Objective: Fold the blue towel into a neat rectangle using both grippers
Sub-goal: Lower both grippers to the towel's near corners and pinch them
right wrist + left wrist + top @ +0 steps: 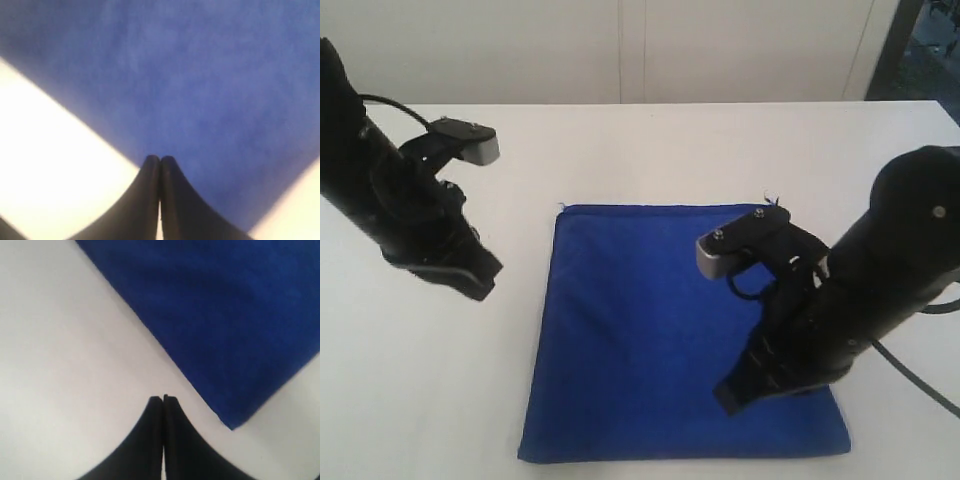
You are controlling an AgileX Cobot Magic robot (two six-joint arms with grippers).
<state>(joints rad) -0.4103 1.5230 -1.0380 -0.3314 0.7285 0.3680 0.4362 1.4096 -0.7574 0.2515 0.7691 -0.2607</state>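
The blue towel lies flat on the white table as a roughly square folded shape, its far edge near the table's middle and its near edge close to the front. My left gripper hangs shut over bare table just left of the towel; in the left wrist view its closed tips sit beside the blue towel without touching it. My right gripper is shut and empty, poised over the towel's right half near the front; the right wrist view shows its tips above the blue towel.
The white table stretches around the towel on all sides. A pale wall runs behind it, and a dark opening shows at the back right. A black cable trails from the right arm.
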